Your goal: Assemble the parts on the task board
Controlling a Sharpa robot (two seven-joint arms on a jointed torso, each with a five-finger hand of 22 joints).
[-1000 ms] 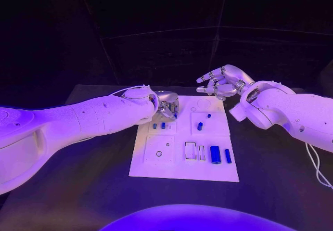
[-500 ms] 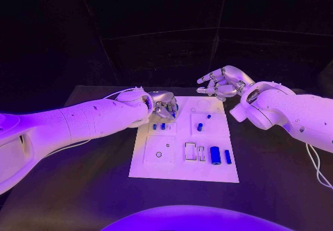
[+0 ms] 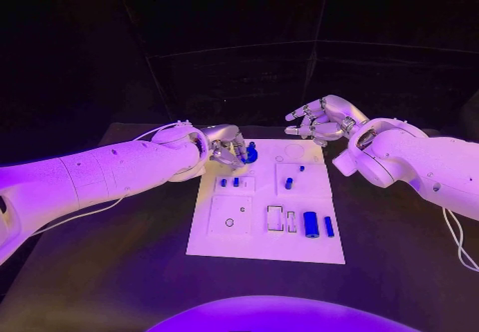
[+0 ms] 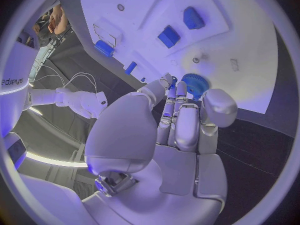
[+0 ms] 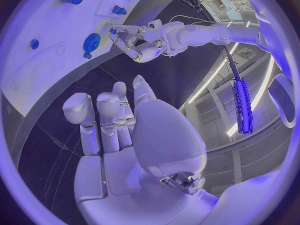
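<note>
At the board's [image 3: 264,245] far left corner my left hand [image 3: 228,146] hangs with fingers nearly closed beside a blue gear [image 3: 248,155] lying there, while my right hand [image 3: 321,118] hovers empty, loosely spread, beyond the far edge.

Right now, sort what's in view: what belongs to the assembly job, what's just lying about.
Job:
task board
blue gear at the left hand
blue cylinder
small blue parts
right hand, holding nothing

Lying about:
black table
white cable
</note>
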